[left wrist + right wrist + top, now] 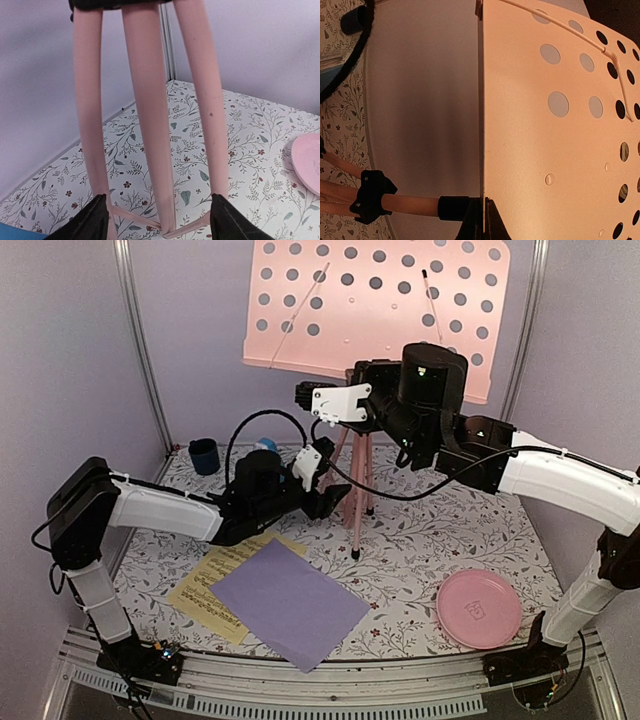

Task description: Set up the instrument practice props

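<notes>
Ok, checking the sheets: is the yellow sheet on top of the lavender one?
No, the lavender sheet lies over the yellow sheet, covering part of it.

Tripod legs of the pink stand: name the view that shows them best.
Left wrist: all three tripod legs fill the frame. Top external shows them small, partly behind the left gripper; right wrist catches only their tops.

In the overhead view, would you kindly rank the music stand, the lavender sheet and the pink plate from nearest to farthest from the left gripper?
1. The music stand: its legs are between the open fingers of the left gripper.
2. The lavender sheet: flat on the table, nearer the arm bases.
3. The pink plate: farthest, at the near right.
</notes>
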